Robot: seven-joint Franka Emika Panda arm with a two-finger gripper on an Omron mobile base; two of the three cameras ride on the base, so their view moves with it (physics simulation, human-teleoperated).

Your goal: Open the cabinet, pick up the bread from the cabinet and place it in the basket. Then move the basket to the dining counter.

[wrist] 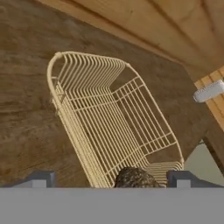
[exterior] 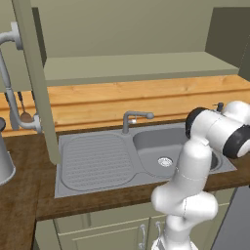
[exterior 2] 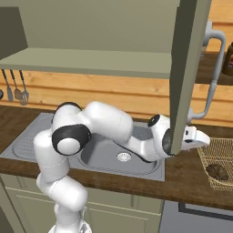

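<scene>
Dark wood worktop point(exterior 2: 191, 182) runs under a wall cabinet point(exterior 2: 91, 27) whose sage-green doors stand open, one door point(exterior 2: 185, 77) edge-on in front of the arm. Left of the basket, a grey sink point(exterior 2: 102, 157) is set into the worktop. Next comes the gripper point(wrist: 113, 178), just above the near end of the tan wicker basket point(wrist: 109, 127), jaws spread wide and holding nothing. Between the fingertips point(wrist: 41, 178), the dark brown bread point(wrist: 136, 178) lies inside the basket.

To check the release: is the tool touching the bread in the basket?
Apart. In the hand view, the tool's open fingertips flank the bread in the basket, with gaps.
</scene>
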